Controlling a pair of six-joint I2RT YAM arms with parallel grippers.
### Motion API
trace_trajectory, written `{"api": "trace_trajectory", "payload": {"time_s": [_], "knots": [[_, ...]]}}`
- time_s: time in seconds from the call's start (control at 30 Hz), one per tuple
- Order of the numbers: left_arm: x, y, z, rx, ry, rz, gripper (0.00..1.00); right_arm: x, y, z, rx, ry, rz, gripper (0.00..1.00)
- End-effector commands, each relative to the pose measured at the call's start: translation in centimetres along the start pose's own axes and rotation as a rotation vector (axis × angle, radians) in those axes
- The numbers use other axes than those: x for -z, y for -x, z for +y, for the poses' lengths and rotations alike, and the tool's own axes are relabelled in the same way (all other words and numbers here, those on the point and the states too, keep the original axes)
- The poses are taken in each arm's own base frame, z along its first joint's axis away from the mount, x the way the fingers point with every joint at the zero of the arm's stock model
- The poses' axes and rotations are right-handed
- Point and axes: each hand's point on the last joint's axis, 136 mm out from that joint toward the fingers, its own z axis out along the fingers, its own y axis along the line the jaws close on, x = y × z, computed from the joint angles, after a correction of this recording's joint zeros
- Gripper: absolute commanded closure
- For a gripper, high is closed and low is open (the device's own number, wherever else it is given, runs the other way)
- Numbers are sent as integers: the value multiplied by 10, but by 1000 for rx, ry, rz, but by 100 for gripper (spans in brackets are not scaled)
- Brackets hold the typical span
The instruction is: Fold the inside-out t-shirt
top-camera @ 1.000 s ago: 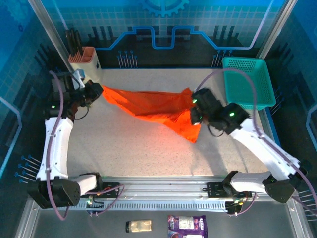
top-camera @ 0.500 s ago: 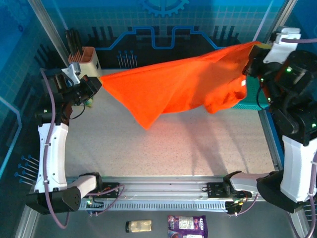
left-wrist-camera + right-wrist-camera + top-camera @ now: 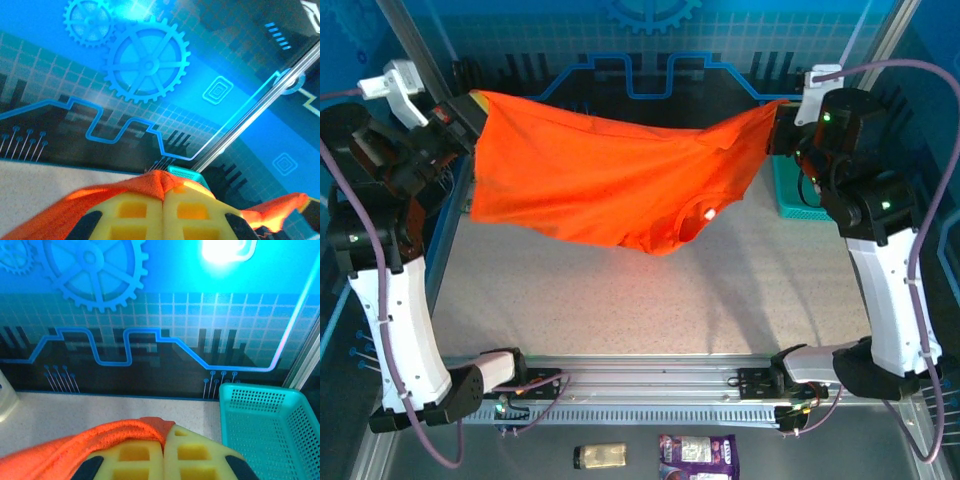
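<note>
Bright orange thin-fabric t-shirt (image 3: 600,180) hanging spread in mid-air, nothing folded yet.
Top view: it is sagging above the table's (image 3: 620,310) far edge, corner to corner. Left wrist: left jaws are clamping its cloth. Right wrist: right jaws are clamping it too; laying flat and folding are remaining.

Orange t-shirt (image 3: 65,450) in closed claw (image 3: 164,441)

The bright orange thin-fabric t-shirt (image 3: 600,175) hangs like a curtain across the rear. Below and in front of it I see free speckled grey tabletop (image 3: 650,300). At its right end stands a teal plastic mesh basket (image 3: 260,391).
</note>
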Motion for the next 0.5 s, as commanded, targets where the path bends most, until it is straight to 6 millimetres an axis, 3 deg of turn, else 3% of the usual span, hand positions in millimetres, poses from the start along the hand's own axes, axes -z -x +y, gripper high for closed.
{"api": "trace_trajectory", "payload": {"time_s": [0.0, 0.3, 0.47], "knots": [[3, -2, 12, -28, 39, -31, 100, 51, 45, -15, -44, 12, -183, 100], [67, 14, -39, -203, 3, -191, 100, 141, 67, -45, -83, -3, -411, 100], [77, 21, -55, -201, -26, -212, 100, 176, 91, -54, -68, -9, -514, 100]]}}
